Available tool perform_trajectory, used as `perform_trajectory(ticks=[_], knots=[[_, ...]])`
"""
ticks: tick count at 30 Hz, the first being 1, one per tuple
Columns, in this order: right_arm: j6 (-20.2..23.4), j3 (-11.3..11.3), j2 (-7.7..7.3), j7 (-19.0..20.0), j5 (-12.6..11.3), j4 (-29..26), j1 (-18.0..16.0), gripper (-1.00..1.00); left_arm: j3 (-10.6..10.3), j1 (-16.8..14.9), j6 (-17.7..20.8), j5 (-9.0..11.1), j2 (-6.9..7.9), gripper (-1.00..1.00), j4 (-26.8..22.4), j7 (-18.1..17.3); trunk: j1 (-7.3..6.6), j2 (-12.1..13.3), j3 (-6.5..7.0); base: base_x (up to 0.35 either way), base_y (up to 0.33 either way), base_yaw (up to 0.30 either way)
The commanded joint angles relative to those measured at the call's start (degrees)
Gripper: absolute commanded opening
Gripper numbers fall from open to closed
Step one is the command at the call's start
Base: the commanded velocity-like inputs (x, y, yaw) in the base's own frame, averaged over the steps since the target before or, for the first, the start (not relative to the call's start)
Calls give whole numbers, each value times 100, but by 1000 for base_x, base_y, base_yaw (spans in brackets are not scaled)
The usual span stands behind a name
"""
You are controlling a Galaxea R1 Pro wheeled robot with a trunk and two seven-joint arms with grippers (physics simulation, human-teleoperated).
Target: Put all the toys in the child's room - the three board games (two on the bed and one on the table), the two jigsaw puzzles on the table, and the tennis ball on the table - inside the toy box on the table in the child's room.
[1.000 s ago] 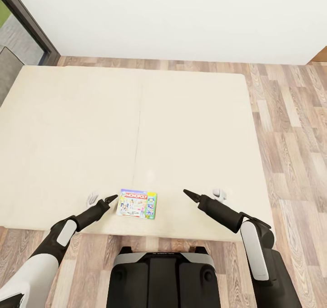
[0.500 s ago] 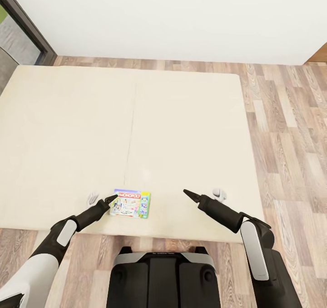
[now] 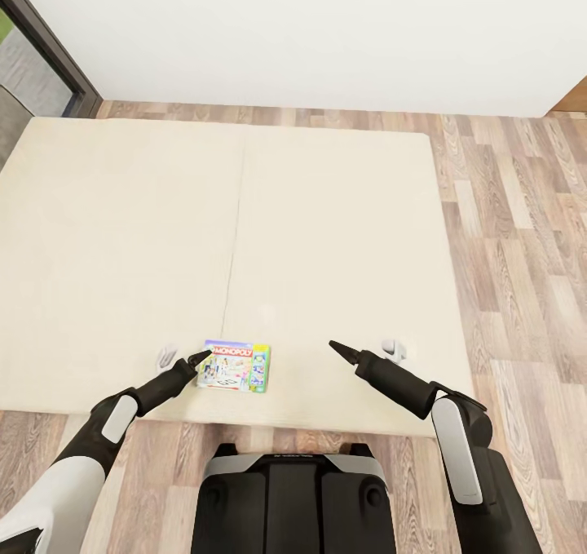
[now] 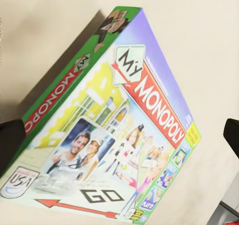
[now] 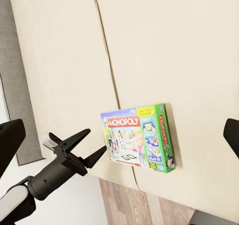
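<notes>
The left gripper (image 3: 201,358) hangs with its fingers spread at the far left corner of the board game (image 3: 236,366), holding nothing; the right gripper (image 3: 336,347), also spread and unloaded, hangs well off the game's other side. The game lies flat on the bed (image 3: 326,211), by its near edge. It looks stiff, light and slick (thin, too), so pinching an edge seems best.

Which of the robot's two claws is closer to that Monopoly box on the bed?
The left. The left gripper has its tips at the edge of the Monopoly box, fingers spread. The right gripper hangs over bare bed well off to the box's other side.
</notes>
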Motion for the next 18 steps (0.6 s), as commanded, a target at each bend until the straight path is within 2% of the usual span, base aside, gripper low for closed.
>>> perform_trajectory(ticks=[1, 18], knots=[[38, -17, 6, 34, 12, -3, -4, 100, 17, -3, 43, 26, 0, 100, 2, -10, 3, -9, -6, 0, 0, 0], [38, -8, 14, 28, 8, -3, -4, 100, 28, -3, 50, 69, 19, 100, -41, -19, 3, -9, -6, 0, 0, 0]])
